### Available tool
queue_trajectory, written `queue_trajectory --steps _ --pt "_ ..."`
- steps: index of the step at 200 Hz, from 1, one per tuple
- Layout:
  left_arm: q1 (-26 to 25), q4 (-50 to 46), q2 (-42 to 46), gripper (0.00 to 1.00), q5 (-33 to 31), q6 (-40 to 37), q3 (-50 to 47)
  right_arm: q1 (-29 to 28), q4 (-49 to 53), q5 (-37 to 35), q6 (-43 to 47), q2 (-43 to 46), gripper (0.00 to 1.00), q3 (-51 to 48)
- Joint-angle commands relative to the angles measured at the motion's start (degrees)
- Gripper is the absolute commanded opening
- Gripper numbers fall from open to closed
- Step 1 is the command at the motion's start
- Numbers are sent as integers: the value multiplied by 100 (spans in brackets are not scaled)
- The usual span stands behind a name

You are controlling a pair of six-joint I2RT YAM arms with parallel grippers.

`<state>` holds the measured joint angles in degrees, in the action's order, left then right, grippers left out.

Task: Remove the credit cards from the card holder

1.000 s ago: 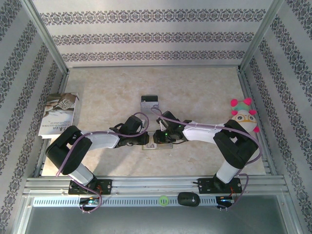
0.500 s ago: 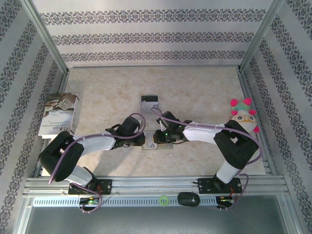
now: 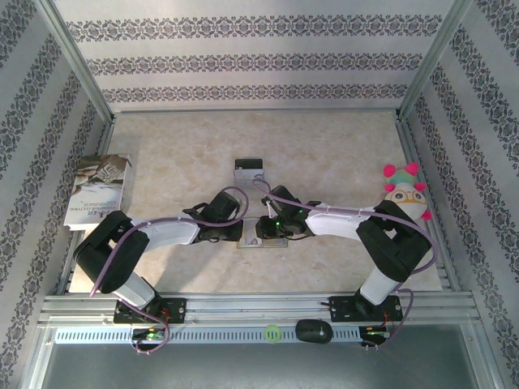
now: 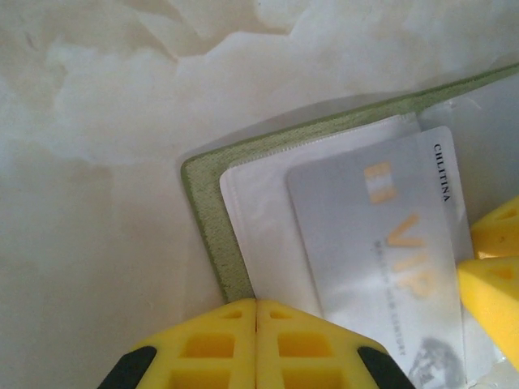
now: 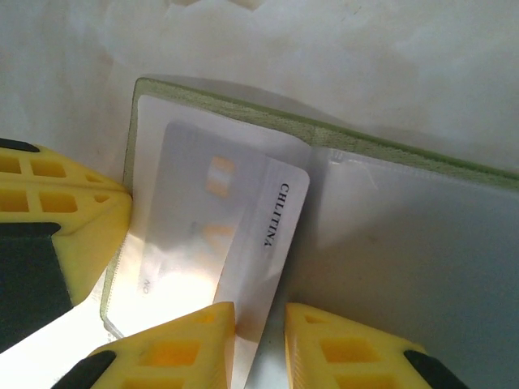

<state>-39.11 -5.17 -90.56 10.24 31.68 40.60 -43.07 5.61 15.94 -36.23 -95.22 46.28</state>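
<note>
**A:** What is lying nearest the arm bases?

**B:** A thin olive-green bifold card holder (image 3: 263,243) is lying open on the pale marbled tabletop (image 3: 340,146). Both grippers are meeting over it.

**A:** How is the left gripper (image 4: 257,301) standing?

**B:** Its yellow fingers are pressing together with nothing between them. The tips are hanging over the holder's woven border, just beside the clear pocket. I cannot tell whether they are touching it.

**A:** And the right gripper (image 5: 259,312)?

**B:** Its fingers are standing slightly apart, and the near end of a flat silver-grey credit card (image 5: 231,227) printed VIP is lying between them. I cannot tell whether they are squeezing it. The card is resting on the holder's glossy inner face. One part looks hazy, as if under the pocket film, while the edge lettered CHLITINA is showing bare.

**A:** What is sitting farther back?

**B:** A cream plush toy with pink tufts (image 3: 405,194) is sitting at the right edge, and a printed booklet (image 3: 99,190) is lying at the left. Beyond the grippers, a small grey box with a black top (image 3: 249,168) is standing, well apart from the holder. Patterned wallpaper panels (image 3: 243,65) are closing off the back.
</note>
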Motion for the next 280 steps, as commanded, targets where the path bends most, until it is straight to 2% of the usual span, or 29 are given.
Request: queue_trajectory --steps 1,26,94,116,138,162,226,280 --pt "-140 135 -527 6 11 -30 -10 77 -156 42 -129 91 25 -154" --pt "-143 153 -544 6 11 -15 -95 124 -338 163 -211 110 22 -248" --pt "-142 215 -594 5 66 5 -97 266 -1061 774 -620 -32 23 -487" --pt "-140 204 -567 6 49 -4 -117 297 -1123 729 -667 28 17 -571" --pt "-140 172 -516 5 5 5 -131 358 -1099 641 -662 142 8 -658" --pt "-115 177 -484 5 -11 22 -191 413 -950 460 -633 374 0 -771" --pt "3 237 -458 5 83 -3 -226 514 -239 -23 -444 1183 0 -947" --pt "61 258 -457 5 225 -63 -114 212 972 -774 -153 1311 0 -284"
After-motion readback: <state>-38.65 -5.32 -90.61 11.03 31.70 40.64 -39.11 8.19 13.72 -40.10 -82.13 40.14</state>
